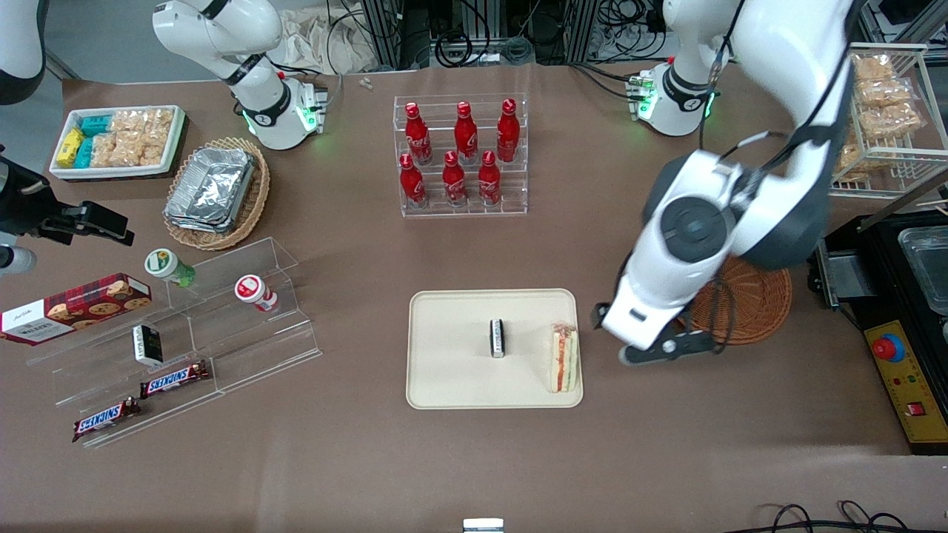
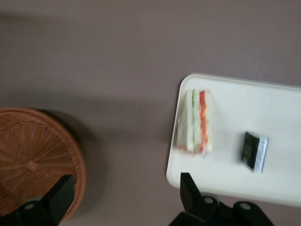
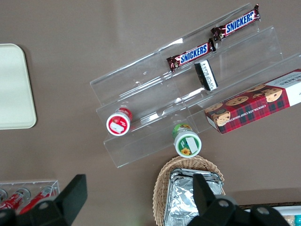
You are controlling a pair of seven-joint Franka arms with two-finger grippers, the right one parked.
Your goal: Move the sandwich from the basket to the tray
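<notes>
Sandwich (image 1: pixel 564 360) lies on tray (image 1: pixel 452 385), at the edge nearest basket (image 1: pixel 748 300). Gripper (image 2: pixel 124 195) hovers btwn tray & basket, jaws released, empty. Sandwich prob soft, light, squashy; grip bread faces gently.

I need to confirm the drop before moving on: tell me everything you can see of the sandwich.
The sandwich is a wedge of pale white bread with red-orange, green and light filling layers showing along its cut face. It lies on the cream tray, close to the rim at the working arm's end, apart from the small dark packet beside it. Nothing grips it: the gripper is open, off the tray, between tray and reddish wicker basket, which shows nothing inside.
</notes>
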